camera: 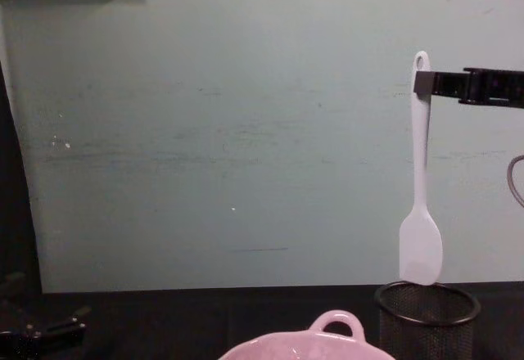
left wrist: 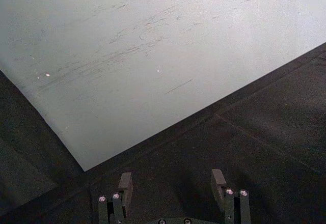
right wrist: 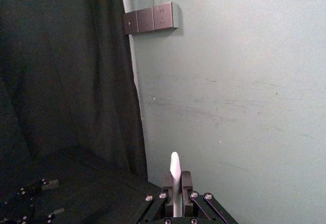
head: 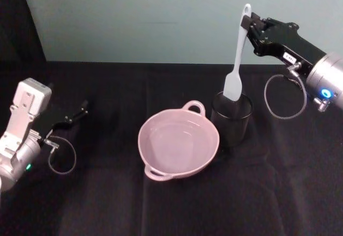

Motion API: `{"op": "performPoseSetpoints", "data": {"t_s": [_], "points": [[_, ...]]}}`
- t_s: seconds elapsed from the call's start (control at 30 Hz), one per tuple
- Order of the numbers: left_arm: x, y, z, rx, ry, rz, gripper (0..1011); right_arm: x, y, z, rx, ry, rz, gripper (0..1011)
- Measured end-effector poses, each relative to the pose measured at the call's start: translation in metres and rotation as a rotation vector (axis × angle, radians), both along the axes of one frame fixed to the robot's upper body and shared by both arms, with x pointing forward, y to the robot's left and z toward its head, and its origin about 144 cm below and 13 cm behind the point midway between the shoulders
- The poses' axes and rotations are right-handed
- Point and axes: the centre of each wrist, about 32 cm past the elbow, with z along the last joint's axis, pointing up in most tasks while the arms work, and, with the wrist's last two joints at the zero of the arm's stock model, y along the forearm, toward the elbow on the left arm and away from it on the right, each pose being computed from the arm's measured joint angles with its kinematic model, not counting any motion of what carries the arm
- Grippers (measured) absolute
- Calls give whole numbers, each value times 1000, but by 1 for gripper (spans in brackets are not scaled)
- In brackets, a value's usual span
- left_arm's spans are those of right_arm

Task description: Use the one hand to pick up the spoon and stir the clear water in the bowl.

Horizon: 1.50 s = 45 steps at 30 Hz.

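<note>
My right gripper is shut on the upper end of the white spoon's handle and holds it upright. The spoon hangs with its blade just above the rim of the black mesh cup. In the right wrist view the spoon's tip sticks up between the closed fingers. The pale pink bowl with clear water sits on the black cloth, left of the cup. My left gripper rests open at the far left, its fingers spread over the cloth.
The black mesh cup stands right beside the bowl's right rim. A pale green wall rises behind the table. Cable loops hang from both wrists. Black cloth covers the table in front of the bowl.
</note>
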Motion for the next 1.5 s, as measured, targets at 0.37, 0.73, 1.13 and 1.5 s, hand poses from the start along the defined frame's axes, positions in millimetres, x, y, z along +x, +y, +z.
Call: {"op": "performPoseSetpoints", "data": {"t_s": [0.37, 0.73, 1.13, 1.5], "points": [[0, 0, 0, 0, 0, 0, 1011, 0, 0, 1, -2, -1, -4, 104], [0, 0, 0, 0, 0, 0, 1011, 0, 0, 0, 1, 1, -3, 104], [0, 0, 0, 0, 0, 0, 1011, -6, 16, -4, 17, -24, 51, 104], [0, 0, 0, 0, 0, 0, 1011, -6, 69, -38, 25, 4, 213, 104]]}}
